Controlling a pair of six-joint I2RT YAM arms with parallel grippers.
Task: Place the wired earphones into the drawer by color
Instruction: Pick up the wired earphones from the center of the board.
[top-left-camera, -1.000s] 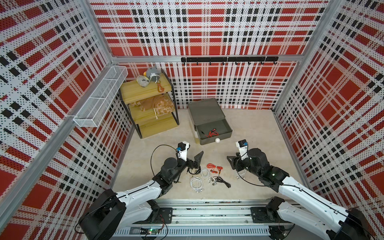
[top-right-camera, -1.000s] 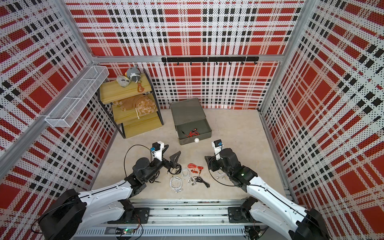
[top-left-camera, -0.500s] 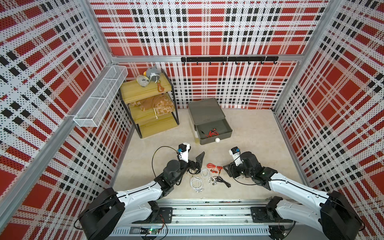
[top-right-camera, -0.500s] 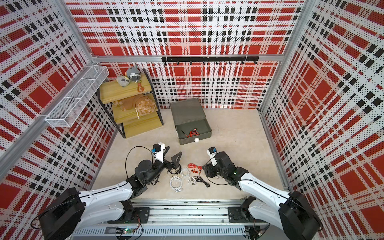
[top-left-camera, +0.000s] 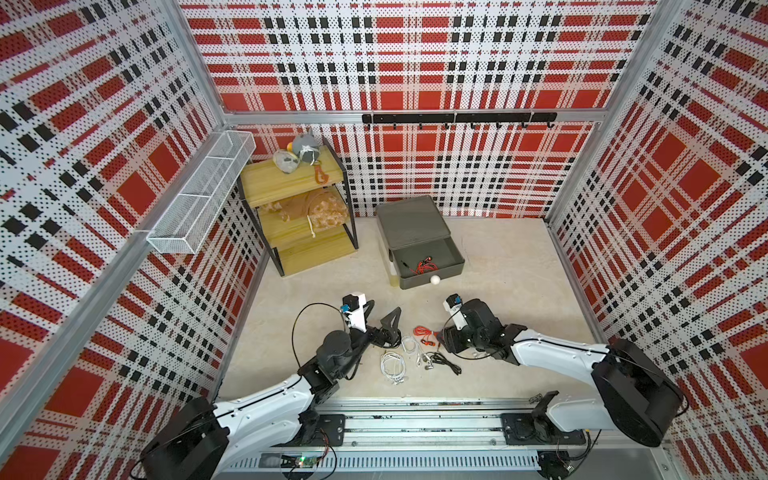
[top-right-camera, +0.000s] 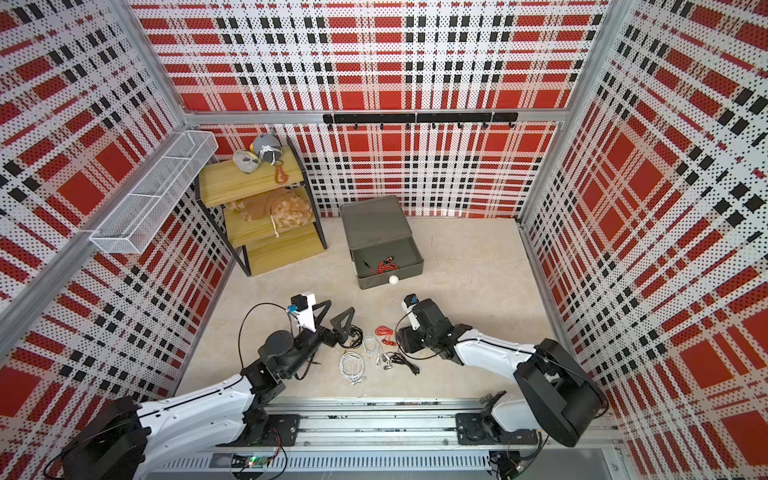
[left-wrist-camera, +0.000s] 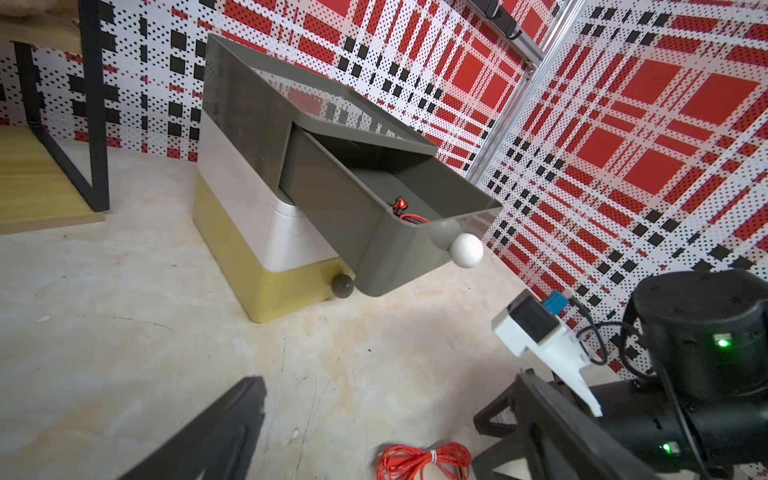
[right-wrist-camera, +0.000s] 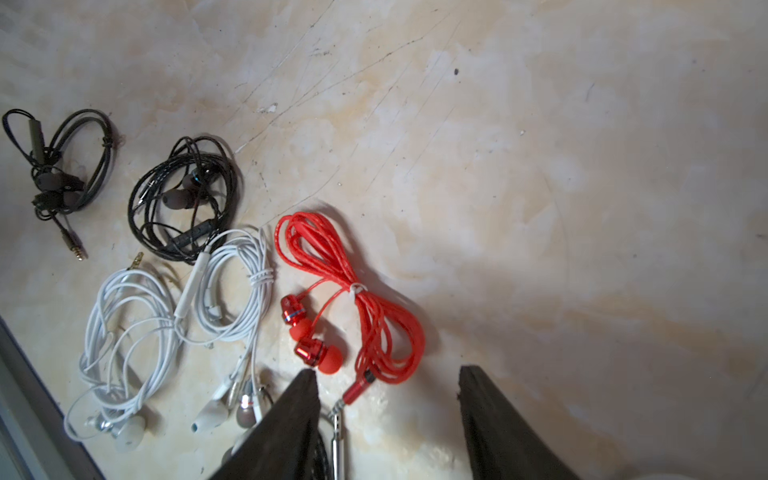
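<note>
The grey top drawer (top-left-camera: 455, 266) stands pulled out, with red wired earphones (top-left-camera: 424, 265) lying inside. Another red bundle (right-wrist-camera: 353, 299) rests on the floor, beside two white bundles (right-wrist-camera: 124, 332) (right-wrist-camera: 232, 286) and three black ones (right-wrist-camera: 183, 195) (right-wrist-camera: 58, 162). My right gripper (right-wrist-camera: 386, 372) is open just over the red bundle's end, and its plug (right-wrist-camera: 353, 392) lies between the fingers, which grip nothing. My left gripper (top-left-camera: 380, 312) hovers wide open and empty left of the pile. The floor's red bundle (left-wrist-camera: 424, 461) shows below it in the left wrist view.
The drawer unit (left-wrist-camera: 232, 166) has a white tier and a yellow tier with a dark knob (left-wrist-camera: 343, 286) under the grey one. A wooden shelf rack (top-left-camera: 299, 216) stands at the back left. A metal rail (top-left-camera: 415, 415) runs along the front edge, close to the white bundles.
My right arm has swung left and down to the red bundle on the floor, and its jaws have narrowed a little. The left arm and the earphones have not moved.
</note>
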